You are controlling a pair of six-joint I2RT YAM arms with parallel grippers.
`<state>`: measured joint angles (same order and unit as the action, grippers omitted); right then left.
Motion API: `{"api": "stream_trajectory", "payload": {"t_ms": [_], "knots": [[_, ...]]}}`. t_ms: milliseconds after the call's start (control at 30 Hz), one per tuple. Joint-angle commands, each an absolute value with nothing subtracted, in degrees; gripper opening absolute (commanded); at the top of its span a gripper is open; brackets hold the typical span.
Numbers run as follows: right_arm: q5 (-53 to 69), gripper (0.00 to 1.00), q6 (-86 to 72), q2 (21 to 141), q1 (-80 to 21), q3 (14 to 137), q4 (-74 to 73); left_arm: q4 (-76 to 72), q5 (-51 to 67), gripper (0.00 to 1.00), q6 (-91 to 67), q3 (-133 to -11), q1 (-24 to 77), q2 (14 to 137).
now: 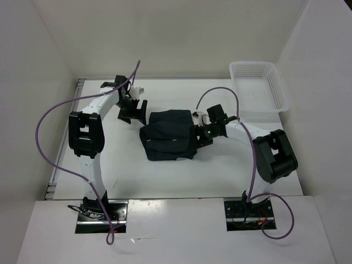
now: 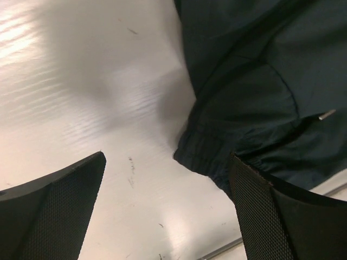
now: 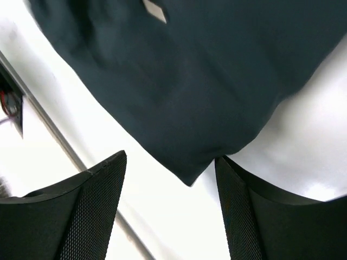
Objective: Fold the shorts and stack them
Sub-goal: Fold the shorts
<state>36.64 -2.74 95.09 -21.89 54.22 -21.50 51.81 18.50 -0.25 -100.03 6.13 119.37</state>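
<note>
Shorts (image 1: 169, 136): dark, folded into rumpled block | left end effector (image 1: 132, 114) spread | right end effector (image 1: 197, 135) spread

Shorts (image 2: 260, 81) cropped by wrist-view edges; right wrist view blurred.

On the white table (image 1: 165, 176) lie the dark shorts (image 1: 170, 137), centrally, and a white basket (image 1: 258, 88) far right.
</note>
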Motion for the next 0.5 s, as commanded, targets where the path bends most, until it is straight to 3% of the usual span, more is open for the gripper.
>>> {"api": "stream_trajectory", "payload": {"t_ms": [0,233,467], "knots": [[35.8,0.72,1.0,95.2,-21.5,64.1,-21.2,54.0,22.6,1.00,0.0,-100.4,8.3,118.4],[30.4,0.69,-1.2,105.6,-18.6,80.7,-15.9,56.4,23.8,1.00,0.0,-101.0,9.6,121.6],[22.8,0.69,-1.8,115.7,-18.6,86.7,-13.4,57.0,21.1,0.96,0.0,-99.2,10.6,124.0]]}}
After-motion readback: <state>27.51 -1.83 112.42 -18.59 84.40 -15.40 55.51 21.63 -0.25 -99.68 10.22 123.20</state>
